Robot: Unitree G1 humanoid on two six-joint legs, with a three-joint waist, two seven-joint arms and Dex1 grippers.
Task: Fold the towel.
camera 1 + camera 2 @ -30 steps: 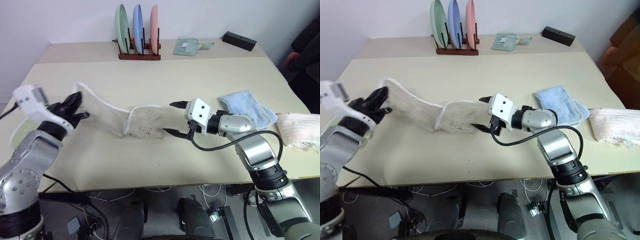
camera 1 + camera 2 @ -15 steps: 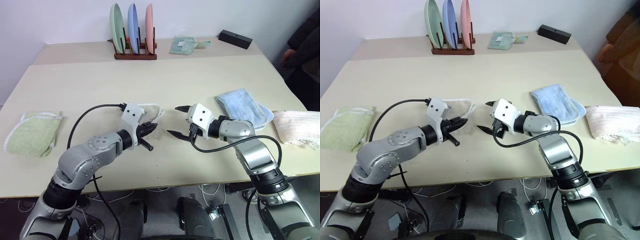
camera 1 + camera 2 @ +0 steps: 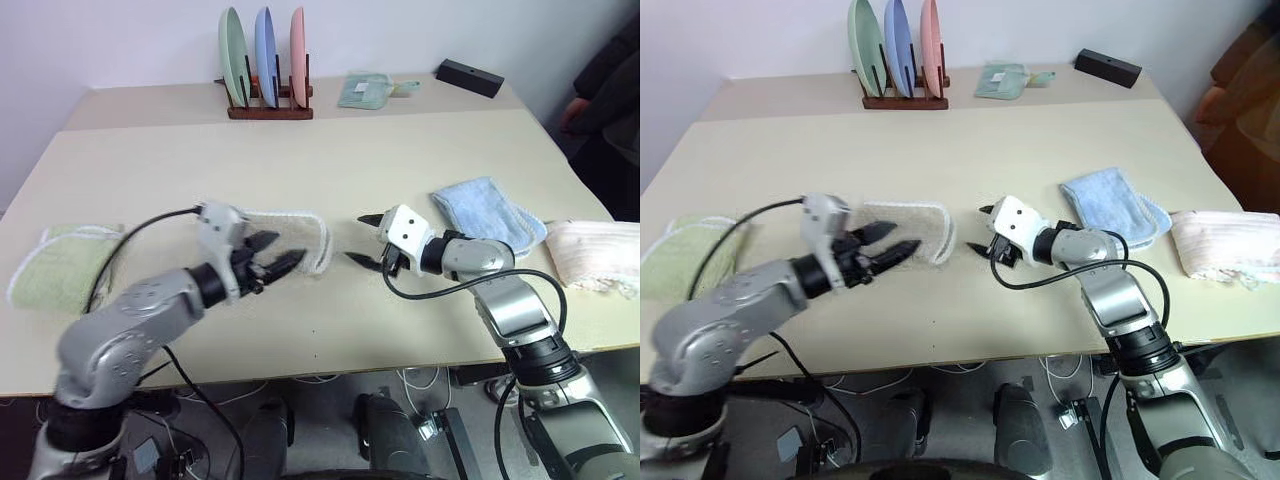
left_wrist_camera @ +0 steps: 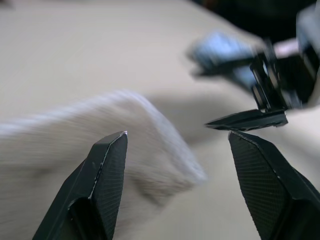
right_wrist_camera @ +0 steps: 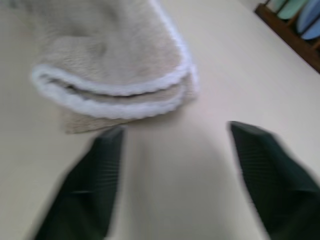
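Folding the towel (image 3: 290, 240) looks nearly done: the beige cloth lies doubled over on the table (image 3: 330, 160), its white-trimmed edges stacked, between the two arms. The left tool (image 3: 268, 262) hangs just over the towel's near side, fingers spread and gripping nothing. The right tool (image 3: 372, 240) sits just beside the folded end, fingers apart, also empty. Next, I judge, comes either another fold or squaring the edges, which calls for a fresh pinch on a corner.
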